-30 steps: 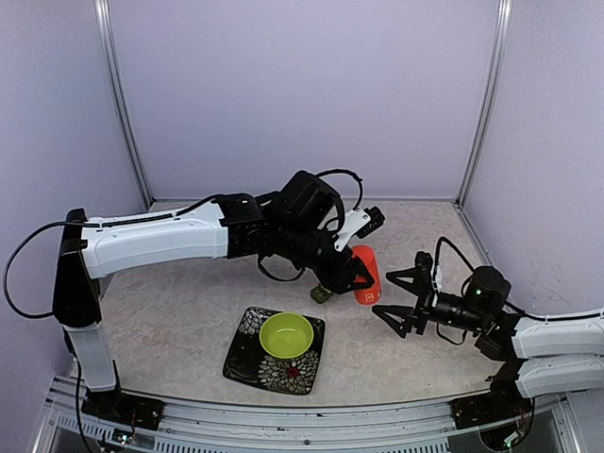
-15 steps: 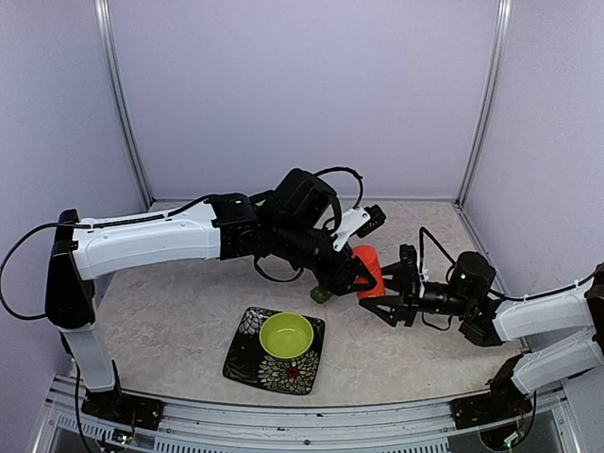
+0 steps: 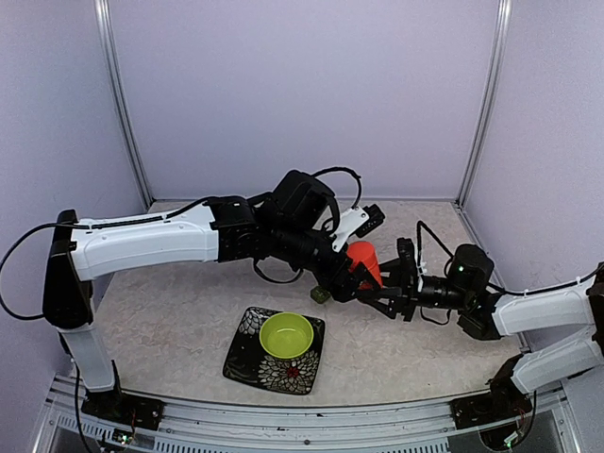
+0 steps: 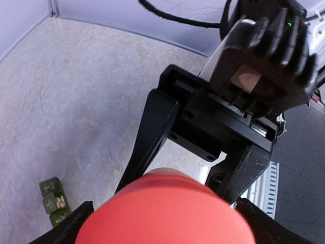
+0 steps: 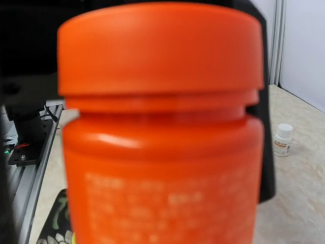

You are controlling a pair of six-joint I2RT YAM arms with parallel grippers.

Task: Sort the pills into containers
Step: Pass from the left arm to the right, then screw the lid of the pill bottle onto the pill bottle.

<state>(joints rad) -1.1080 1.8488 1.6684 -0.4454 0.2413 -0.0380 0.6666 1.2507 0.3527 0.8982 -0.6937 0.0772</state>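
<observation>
Right hand (image 3: 370, 285) now around orange bottle (image 3: 360, 257)

orange bottle (image 5: 162, 127) hogging the whole right wrist view, blurry, label unreadable, base cut off at the bottom edge, green pillbox (image 4: 54, 201) tiny in the left wrist view (3 compartments, contents anyone's guess), small white bottle (image 5: 283, 140) print too small to read

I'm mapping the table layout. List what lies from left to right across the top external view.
left arm's base → lime-green bowl → dark green pillbox → orange bottle → right arm's forearm
</observation>
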